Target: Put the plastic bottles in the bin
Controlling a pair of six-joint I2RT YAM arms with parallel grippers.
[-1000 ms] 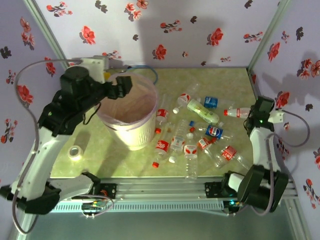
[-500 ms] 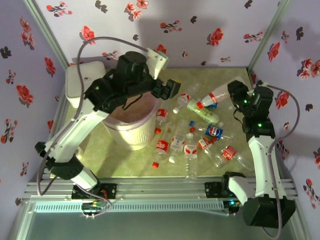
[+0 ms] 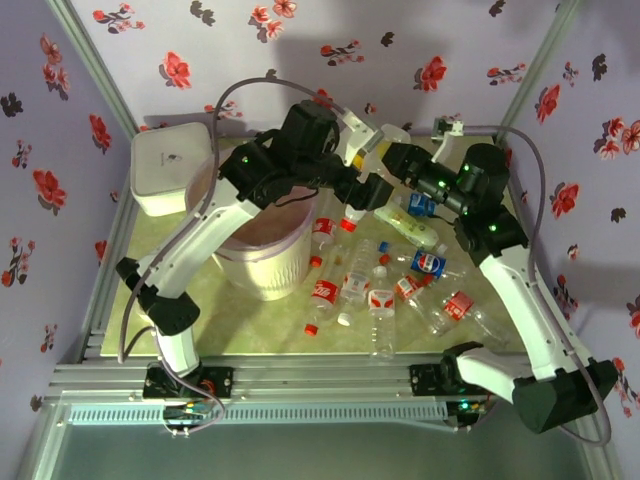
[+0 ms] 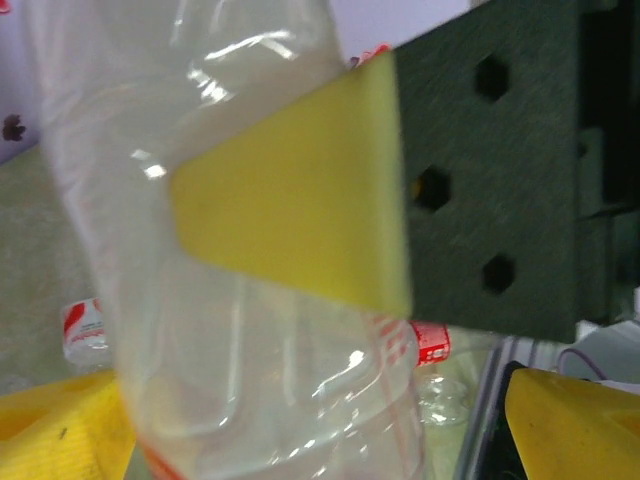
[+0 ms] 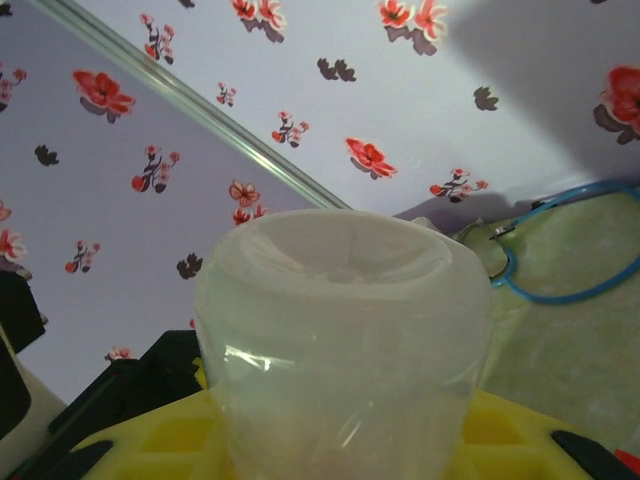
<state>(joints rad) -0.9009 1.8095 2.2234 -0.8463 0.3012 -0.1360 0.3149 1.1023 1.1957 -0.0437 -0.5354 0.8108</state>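
Right wrist view showed the right gripper (image 5: 340,450) clamped on a clear bottle (image 5: 340,320); the left gripper (image 4: 300,440) held its jaws apart around it, at 2 o'clock from the bin (image 3: 265,272).

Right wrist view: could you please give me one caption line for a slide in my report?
A clear plastic bottle, clamped in the right gripper, in front of the flowered wall.

White script on red-labelled bottle (image 3: 321,294), round emblem on blue-labelled bottle (image 3: 428,264), neither legible
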